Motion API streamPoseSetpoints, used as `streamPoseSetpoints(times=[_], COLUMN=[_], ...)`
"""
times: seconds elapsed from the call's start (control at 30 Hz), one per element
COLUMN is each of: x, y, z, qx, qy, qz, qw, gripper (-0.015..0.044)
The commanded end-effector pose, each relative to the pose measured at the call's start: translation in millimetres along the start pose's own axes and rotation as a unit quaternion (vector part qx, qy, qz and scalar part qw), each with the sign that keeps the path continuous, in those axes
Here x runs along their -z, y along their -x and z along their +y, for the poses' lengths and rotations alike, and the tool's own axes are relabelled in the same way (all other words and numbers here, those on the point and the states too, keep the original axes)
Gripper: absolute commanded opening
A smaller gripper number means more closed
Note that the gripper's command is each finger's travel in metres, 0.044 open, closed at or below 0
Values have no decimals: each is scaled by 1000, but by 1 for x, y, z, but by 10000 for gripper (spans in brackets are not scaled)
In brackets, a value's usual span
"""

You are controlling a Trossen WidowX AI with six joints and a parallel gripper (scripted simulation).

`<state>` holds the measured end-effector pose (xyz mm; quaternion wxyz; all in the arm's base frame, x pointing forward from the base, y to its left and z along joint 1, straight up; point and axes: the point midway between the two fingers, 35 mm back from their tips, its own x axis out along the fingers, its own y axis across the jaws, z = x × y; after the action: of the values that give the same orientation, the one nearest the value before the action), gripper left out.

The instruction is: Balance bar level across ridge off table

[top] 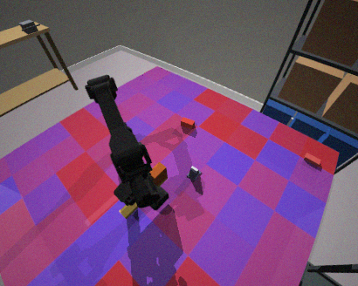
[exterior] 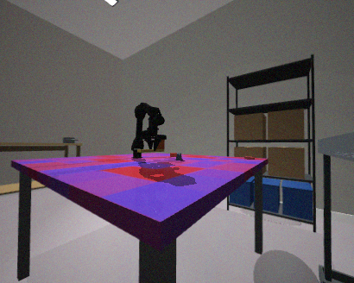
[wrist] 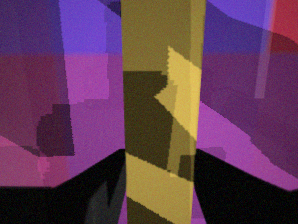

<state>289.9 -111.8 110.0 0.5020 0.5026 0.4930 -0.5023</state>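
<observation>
The yellow bar (wrist: pixel 159 75) (top: pixel 128 211) runs straight through the wrist view, with a dull yellow far end (top: pixel 159 173). My gripper (top: pixel 141 197) (wrist: pixel 159 157) (exterior: pixel 138 151) is shut on the bar near its middle and holds it low over the checkered table (top: pixel 259 227) (exterior: pixel 161 203). I cannot tell whether the bar touches the table. The ridge (top: pixel 194 173) (exterior: pixel 179 157) is a small grey wedge standing on the table a short way to the right of the gripper, apart from the bar.
A red block (top: pixel 188 123) lies farther back on the table and another (top: pixel 313 159) (exterior: pixel 249 157) near its right edge. A metal shelf with boxes (top: pixel 333 74) (exterior: pixel 271 129) stands beyond the right side, a wooden bench (top: pixel 19 39) at the far left.
</observation>
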Motion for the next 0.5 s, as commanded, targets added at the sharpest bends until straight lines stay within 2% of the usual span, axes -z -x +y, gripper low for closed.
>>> streamPoseSetpoints(times=[0.0,0.27,0.47], x=[0,2,9], y=[15,36,38], z=[0,-3,3], qx=[-7,-8,-8], qy=[2,2,4], qz=[-1,0,0], qw=[1000,1000,1000], gripper=[0,0,0])
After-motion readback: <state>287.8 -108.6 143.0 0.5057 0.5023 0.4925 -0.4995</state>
